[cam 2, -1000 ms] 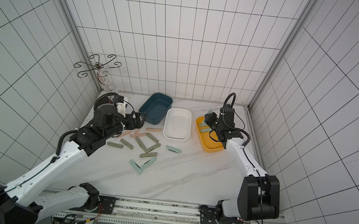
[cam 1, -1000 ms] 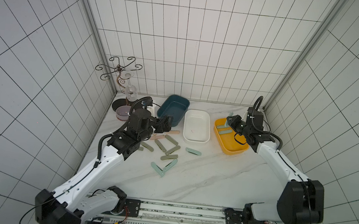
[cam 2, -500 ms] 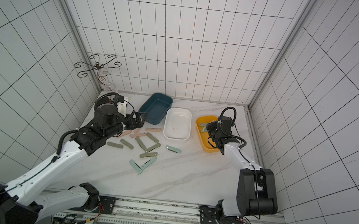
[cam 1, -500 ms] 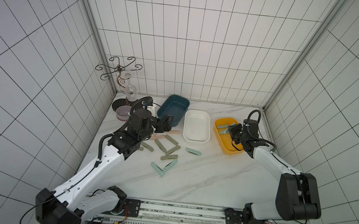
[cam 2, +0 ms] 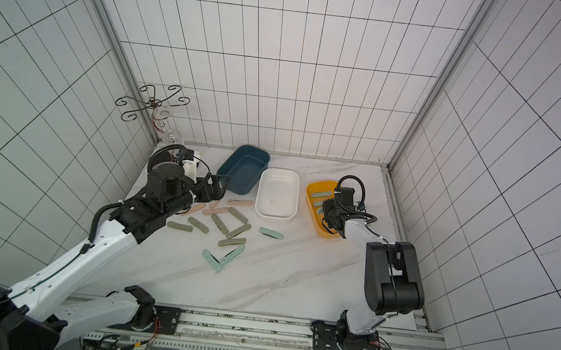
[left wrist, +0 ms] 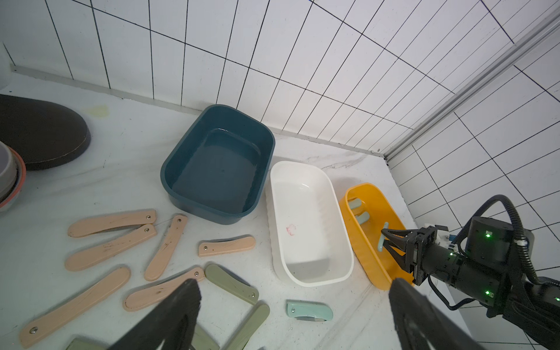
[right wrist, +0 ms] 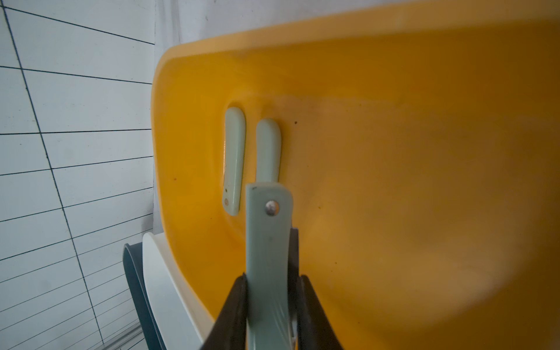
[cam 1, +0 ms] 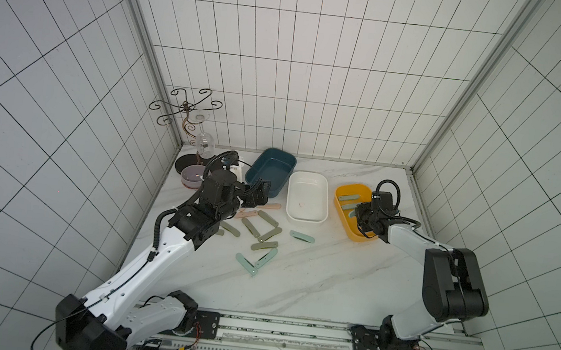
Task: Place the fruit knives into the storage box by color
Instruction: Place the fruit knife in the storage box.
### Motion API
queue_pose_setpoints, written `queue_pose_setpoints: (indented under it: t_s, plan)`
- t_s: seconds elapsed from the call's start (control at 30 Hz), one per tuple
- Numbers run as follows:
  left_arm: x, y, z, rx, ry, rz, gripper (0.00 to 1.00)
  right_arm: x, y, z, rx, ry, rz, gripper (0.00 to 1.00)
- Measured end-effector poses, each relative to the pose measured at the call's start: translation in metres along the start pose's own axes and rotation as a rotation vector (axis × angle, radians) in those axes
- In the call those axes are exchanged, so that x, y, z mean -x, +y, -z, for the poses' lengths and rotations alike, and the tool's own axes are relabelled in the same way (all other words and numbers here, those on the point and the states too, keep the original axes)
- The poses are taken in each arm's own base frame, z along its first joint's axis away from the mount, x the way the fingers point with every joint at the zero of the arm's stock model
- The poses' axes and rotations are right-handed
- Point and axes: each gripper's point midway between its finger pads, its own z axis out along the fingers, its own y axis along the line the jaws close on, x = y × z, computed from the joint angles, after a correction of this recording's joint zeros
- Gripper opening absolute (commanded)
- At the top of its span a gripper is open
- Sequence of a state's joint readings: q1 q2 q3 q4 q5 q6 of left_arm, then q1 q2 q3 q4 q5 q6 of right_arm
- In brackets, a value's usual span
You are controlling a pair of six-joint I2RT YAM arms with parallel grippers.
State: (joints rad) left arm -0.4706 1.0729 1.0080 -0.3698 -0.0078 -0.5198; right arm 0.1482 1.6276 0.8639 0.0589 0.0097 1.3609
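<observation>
My right gripper (right wrist: 269, 291) is shut on a pale mint fruit knife (right wrist: 268, 236) and holds it low inside the yellow storage box (right wrist: 424, 151), where two more mint knives (right wrist: 235, 157) lie side by side. In both top views this gripper (cam 1: 357, 215) sits over the box's near half. My left gripper (left wrist: 294, 283) is open and empty, hovering by the dark blue box (cam 1: 270, 171) above the peach-pink knives (left wrist: 109, 222). Olive knives (cam 1: 268, 219) and mint knives (cam 1: 302, 236) lie spread on the marble table. The white box (cam 1: 306, 200) holds no knives.
A metal glass rack (cam 1: 188, 115) with a hanging glass, a dark round base (left wrist: 39, 130) and a stacked bowl (cam 1: 190, 176) stand at the back left corner. Tiled walls close in the table on three sides.
My right gripper has come down and back into the yellow box, still holding the mint knife. The left arm has hardly moved.
</observation>
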Motion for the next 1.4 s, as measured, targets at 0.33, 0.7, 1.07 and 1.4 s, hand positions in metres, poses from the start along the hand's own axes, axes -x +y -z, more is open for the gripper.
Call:
queue_pose_setpoints:
  t_s: [0.33, 0.7, 1.07, 1.4]
  plan:
    - [0.001, 0.002, 0.0, 0.01, -0.006, -0.002, 0.97, -0.003, -0.029, -0.019, -0.097, 0.011, -0.041, 0.24]
    - [0.002, 0.003, 0.0, 0.02, -0.012, -0.008, 0.97, 0.001, -0.032, -0.027, -0.113, 0.006, -0.052, 0.25]
    - [0.002, 0.004, 0.0, 0.022, -0.013, -0.015, 0.97, 0.007, -0.022, -0.038, -0.105, 0.005, -0.045, 0.42]
    - [0.002, 0.004, 0.0, 0.022, -0.013, -0.016, 0.97, 0.007, -0.014, -0.04, -0.082, 0.019, -0.017, 0.49]
